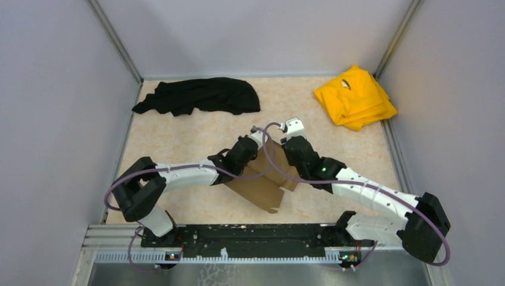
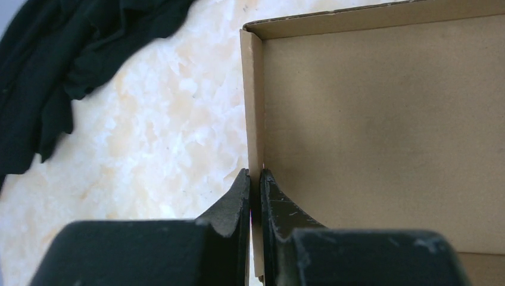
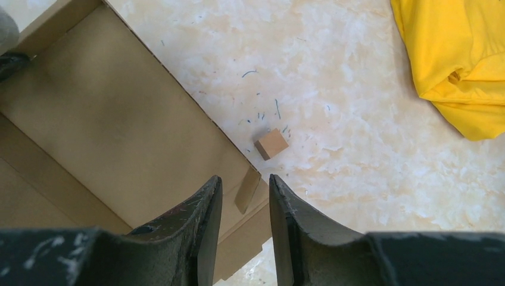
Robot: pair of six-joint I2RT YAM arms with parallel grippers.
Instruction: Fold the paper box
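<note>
The left gripper (image 2: 255, 173) is closed on the upright side wall of the paper box (image 2: 381, 131), pinching the thin cardboard edge between both pads at the bottom centre of its wrist view. The right gripper (image 3: 244, 179) stands parted, jaws astride a small corner tab at the box's rim near the bottom centre of its own view. Whether either pad actually touches that tab is hard to tell from this angle. In the overhead view the box (image 1: 262, 187) sits on the table (image 1: 196, 137) in the middle of the frame, partly hidden under both wrists.

To do this step well, I judge the left pinch should hold the wall vertical and steady. The right fingers should centre on the tab, close squarely and fold it inward along its crease. A skewed bite would likely buckle the cardboard. The small brown cube (image 3: 271, 143) lies just beside the box's edge and could snag a swinging flap.

No brand, label or legible writing shows on the box or the black cloth (image 1: 199, 95); the yellow cloth (image 1: 355, 96) bears a small black-and-white label or print. Only faint blue scribbles mark the tabletop.
</note>
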